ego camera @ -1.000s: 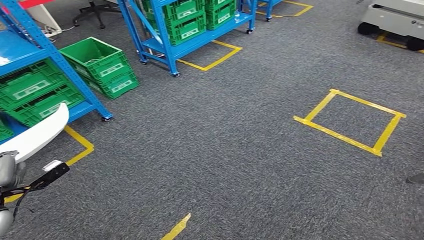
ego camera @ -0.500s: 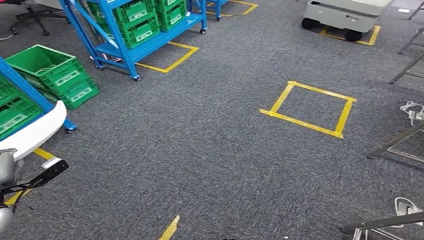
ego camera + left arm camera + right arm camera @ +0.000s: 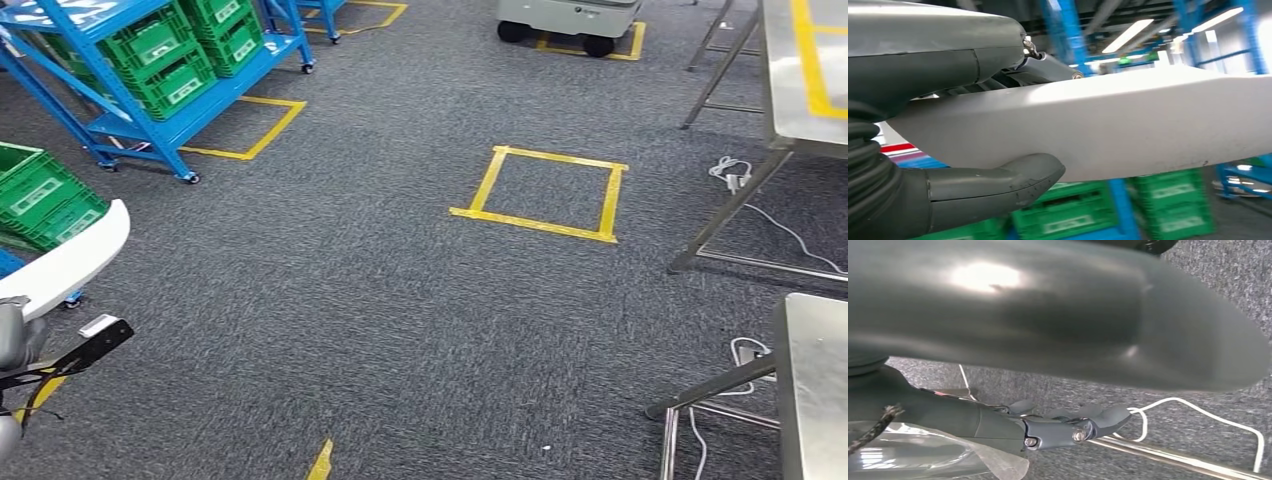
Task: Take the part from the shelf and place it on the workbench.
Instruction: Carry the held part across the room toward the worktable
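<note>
The part is a long, curved white panel. My left hand grips it, fingers over one face and the thumb under the other. In the head view the part juts out at the far left, above my left wrist. A steel workbench with a yellow tape line stands at the upper right. My right hand hangs over the carpet, its fingers loosely extended around nothing.
A blue shelf with green crates stands at the upper left. Yellow tape squares mark the grey carpet. A second steel table is at the lower right, with white cables on the floor. A grey wheeled cart is far ahead.
The camera has turned right: shelves and tape squares slid left, and the steel tables came into view on the right. The white part stays in my left hand.
</note>
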{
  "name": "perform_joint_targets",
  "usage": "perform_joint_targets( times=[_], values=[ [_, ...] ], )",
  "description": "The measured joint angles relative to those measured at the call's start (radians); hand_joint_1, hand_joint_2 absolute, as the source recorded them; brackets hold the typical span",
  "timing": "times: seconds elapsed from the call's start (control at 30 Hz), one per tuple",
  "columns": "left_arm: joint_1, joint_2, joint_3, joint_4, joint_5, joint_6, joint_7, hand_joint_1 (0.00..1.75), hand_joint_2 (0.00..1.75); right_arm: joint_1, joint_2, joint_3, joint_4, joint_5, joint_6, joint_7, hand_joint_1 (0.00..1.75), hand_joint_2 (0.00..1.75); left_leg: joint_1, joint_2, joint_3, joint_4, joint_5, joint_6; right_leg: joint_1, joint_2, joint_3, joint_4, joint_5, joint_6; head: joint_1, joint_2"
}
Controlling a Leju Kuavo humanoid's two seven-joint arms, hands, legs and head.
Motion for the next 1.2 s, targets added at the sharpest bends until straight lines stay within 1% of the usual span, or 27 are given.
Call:
perform_joint_targets(
  times=[0.03, 0.07, 0.1, 0.17, 0.23, 0.3, 0.33, 0.37, 0.43, 0.5, 0.53, 0.57, 0.6, 0.63, 0.7, 0.73, 0.8, 0.83, 0.9, 0.97, 1.0, 1.03, 1.07, 1.1, 1.13, 1.17, 1.2],
  values=[
    [0.000, 0.000, 0.000, 0.001, 0.000, 0.000, 0.000, 1.75, 1.75, -0.001, 0.000, -0.001, 0.005, 0.006, 0.001, -0.003, 0.00, 0.00, 0.000, -0.002, -0.008, 0.015, 0.007, 0.000, 0.001, 0.015, 0.000, 0.001, 0.000, 0.000, 0.000, 0.000],
    [0.000, 0.000, -0.001, 0.002, 0.000, 0.000, 0.000, 1.75, 1.75, -0.001, 0.000, -0.001, 0.009, 0.010, 0.001, -0.004, 0.00, 0.00, 0.001, -0.005, 0.001, -0.010, 0.033, 0.001, 0.001, 0.029, 0.000, 0.003, 0.000, 0.000, 0.000, 0.000],
    [0.000, 0.001, -0.001, 0.003, 0.001, 0.000, 0.000, 1.75, 1.75, -0.002, 0.000, -0.002, 0.012, 0.012, 0.001, -0.005, 0.00, 0.00, 0.002, -0.013, 0.025, -0.066, 0.072, 0.003, 0.001, 0.043, 0.000, 0.006, 0.000, 0.001, 0.000, 0.000],
    [-0.002, 0.003, 0.000, 0.003, 0.004, 0.000, -0.001, 1.75, 1.75, -0.004, 0.000, -0.004, 0.017, 0.014, 0.002, -0.006, 0.00, 0.00, 0.007, -0.056, 0.079, -0.191, 0.129, 0.005, 0.001, 0.070, -0.004, 0.015, -0.001, 0.006, 0.000, 0.000],
    [-0.004, 0.007, 0.000, 0.004, 0.006, 0.000, -0.001, 1.75, 1.75, -0.007, -0.001, -0.006, 0.021, 0.014, 0.004, -0.007, 0.00, 0.00, 0.009, -0.081, 0.099, -0.246, 0.136, 0.010, 0.000, 0.095, -0.019, 0.021, 0.002, 0.019, 0.000, 0.000],
    [-0.009, 0.009, 0.000, 0.005, 0.007, 0.000, -0.002, 1.75, 1.75, -0.009, -0.002, -0.011, 0.026, 0.014, 0.006, -0.008, 0.00, 0.00, 0.007, -0.062, 0.098, -0.255, 0.138, 0.020, -0.004, 0.113, -0.034, 0.021, 0.008, 0.033, 0.000, 0.000],
    [-0.012, 0.009, 0.000, 0.005, 0.007, 0.000, -0.003, 1.75, 1.75, -0.009, -0.003, -0.014, 0.028, 0.014, 0.007, -0.008, 0.00, 0.00, 0.008, -0.049, 0.098, -0.260, 0.141, 0.027, -0.003, 0.102, -0.043, 0.028, 0.003, 0.038, 0.001, 0.000],
    [-0.015, 0.009, 0.000, 0.005, 0.007, 0.001, -0.003, 1.75, 1.75, -0.010, -0.003, -0.016, 0.030, 0.014, 0.007, -0.008, 0.00, 0.00, 0.008, -0.035, 0.099, -0.265, 0.145, 0.035, -0.002, 0.078, -0.057, 0.051, -0.013, 0.043, 0.004, 0.000],
    [-0.017, 0.011, 0.000, 0.006, 0.008, 0.001, -0.004, 1.75, 1.75, -0.014, -0.004, -0.019, 0.032, 0.014, 0.009, -0.008, 0.00, 0.00, 0.005, -0.008, 0.098, -0.271, 0.149, 0.044, -0.001, 0.013, -0.110, 0.156, -0.073, 0.049, 0.010, 0.000],
    [-0.016, 0.011, 0.000, 0.008, 0.008, 0.001, -0.004, 1.75, 1.75, -0.016, -0.005, -0.022, 0.036, 0.014, 0.010, -0.009, 0.00, 0.00, 0.001, 0.020, 0.095, -0.270, 0.149, 0.045, -0.004, -0.013, -0.165, 0.279, -0.124, 0.054, 0.010, 0.000],
    [-0.016, 0.011, 0.000, 0.009, 0.008, 0.001, -0.005, 1.75, 1.75, -0.016, -0.005, -0.023, 0.037, 0.014, 0.011, -0.009, 0.00, 0.00, 0.000, 0.034, 0.095, -0.270, 0.149, 0.045, -0.006, -0.016, -0.174, 0.302, -0.127, 0.056, 0.011, 0.000],
    [-0.016, 0.011, 0.000, 0.010, 0.008, 0.001, -0.005, 1.75, 1.75, -0.016, -0.005, -0.025, 0.039, 0.014, 0.011, -0.009, 0.00, 0.00, -0.001, 0.047, 0.095, -0.270, 0.149, 0.045, -0.007, -0.020, -0.160, 0.283, -0.111, 0.056, 0.011, 0.000],
    [-0.017, 0.011, -0.001, 0.011, 0.008, 0.001, -0.006, 1.75, 1.75, -0.016, -0.005, -0.026, 0.040, 0.014, 0.012, -0.009, 0.00, 0.00, -0.001, 0.060, 0.096, -0.269, 0.148, 0.044, -0.007, -0.028, -0.127, 0.226, -0.082, 0.056, 0.011, 0.000],
    [-0.017, 0.011, -0.001, 0.011, 0.008, 0.001, -0.006, 1.75, 1.75, -0.016, -0.005, -0.027, 0.041, 0.014, 0.012, -0.009, 0.00, 0.00, -0.002, 0.071, 0.097, -0.269, 0.147, 0.042, -0.006, -0.049, -0.083, 0.150, -0.055, 0.054, 0.011, 0.000],
    [-0.018, 0.012, 0.000, 0.011, 0.008, 0.001, -0.006, 1.75, 1.75, -0.019, -0.005, -0.028, 0.042, 0.013, 0.012, -0.011, 0.00, 0.00, -0.006, 0.091, 0.100, -0.267, 0.144, 0.034, -0.002, -0.081, -0.017, 0.036, -0.024, 0.046, 0.010, 0.000],
    [-0.020, 0.013, 0.000, 0.012, 0.008, 0.001, -0.006, 1.75, 1.75, -0.020, -0.005, -0.029, 0.042, 0.013, 0.013, -0.012, 0.00, 0.00, -0.007, 0.100, 0.101, -0.266, 0.143, 0.028, 0.001, -0.087, -0.005, 0.015, -0.022, 0.041, 0.009, 0.000],
    [-0.024, 0.014, -0.001, 0.013, 0.008, 0.001, -0.006, 1.75, 1.75, -0.021, -0.005, -0.032, 0.043, 0.013, 0.013, -0.014, 0.00, 0.00, -0.006, 0.116, 0.104, -0.268, 0.143, 0.017, 0.003, -0.064, -0.009, 0.012, -0.017, 0.028, 0.009, 0.000],
    [-0.025, 0.014, -0.001, 0.013, 0.008, 0.001, -0.006, 1.75, 1.75, -0.020, -0.005, -0.033, 0.043, 0.013, 0.013, -0.014, 0.00, 0.00, -0.004, 0.109, 0.105, -0.264, 0.137, 0.010, 0.002, -0.054, -0.008, 0.009, -0.014, 0.022, 0.008, 0.000],
    [-0.026, 0.016, -0.002, 0.013, 0.009, 0.001, -0.007, 1.75, 1.75, -0.020, -0.005, -0.035, 0.044, 0.013, 0.014, -0.015, 0.00, 0.00, 0.001, 0.059, 0.087, -0.211, 0.095, 0.001, -0.003, -0.035, -0.003, 0.002, -0.007, 0.010, 0.004, 0.000],
    [-0.024, 0.018, -0.002, 0.016, 0.009, 0.001, -0.007, 1.75, 1.75, -0.023, -0.004, -0.036, 0.044, 0.014, 0.017, -0.016, 0.00, 0.00, 0.003, 0.009, 0.033, -0.083, 0.027, 0.000, -0.003, -0.013, -0.004, 0.001, -0.003, 0.004, 0.000, 0.000],
    [-0.023, 0.019, -0.002, 0.018, 0.009, 0.001, -0.007, 1.75, 1.75, -0.023, -0.004, -0.037, 0.044, 0.014, 0.019, -0.017, 0.00, 0.00, 0.003, 0.001, 0.004, -0.022, 0.004, 0.000, -0.001, 0.000, -0.004, 0.002, -0.003, 0.003, 0.000, 0.000],
    [-0.022, 0.019, -0.002, 0.019, 0.009, 0.001, -0.007, 1.75, 1.75, -0.024, -0.004, -0.037, 0.044, 0.015, 0.021, -0.017, 0.00, 0.00, 0.003, -0.002, -0.013, 0.014, -0.001, 0.000, 0.000, 0.014, -0.004, 0.002, -0.002, 0.003, 0.000, 0.000],
    [-0.021, 0.019, -0.003, 0.021, 0.009, 0.001, -0.007, 1.75, 1.75, -0.023, -0.004, -0.038, 0.045, 0.015, 0.022, -0.018, 0.00, 0.00, 0.003, -0.004, -0.014, 0.012, 0.014, 0.002, 0.001, 0.028, -0.004, 0.003, -0.002, 0.003, 0.000, 0.000],
    [-0.021, 0.019, -0.003, 0.022, 0.009, 0.001, -0.007, 1.75, 1.75, -0.023, -0.004, -0.039, 0.045, 0.015, 0.023, -0.018, 0.00, 0.00, 0.003, -0.009, 0.004, -0.030, 0.047, 0.004, 0.002, 0.043, -0.003, 0.005, -0.002, 0.003, 0.000, 0.000],
    [-0.021, 0.019, -0.003, 0.022, 0.009, 0.001, -0.007, 1.75, 1.75, -0.023, -0.004, -0.040, 0.045, 0.015, 0.023, -0.018, 0.00, 0.00, 0.004, -0.024, 0.032, -0.095, 0.087, 0.007, 0.002, 0.056, -0.003, 0.007, -0.002, 0.003, 0.000, 0.000],
    [-0.021, 0.020, -0.003, 0.022, 0.009, 0.001, -0.007, 1.75, 1.75, -0.023, -0.004, -0.041, 0.046, 0.015, 0.023, -0.018, 0.00, 0.00, 0.005, -0.051, 0.061, -0.161, 0.117, 0.009, 0.003, 0.069, -0.004, 0.011, -0.003, 0.006, 0.000, 0.000],
    [-0.021, 0.020, -0.003, 0.023, 0.009, 0.001, -0.007, 1.75, 1.75, -0.024, -0.004, -0.041, 0.046, 0.016, 0.024, -0.018, 0.00, 0.00, 0.007, -0.075, 0.083, -0.214, 0.134, 0.011, 0.003, 0.082, -0.009, 0.015, -0.003, 0.009, 0.000, 0.000]
  ],
)
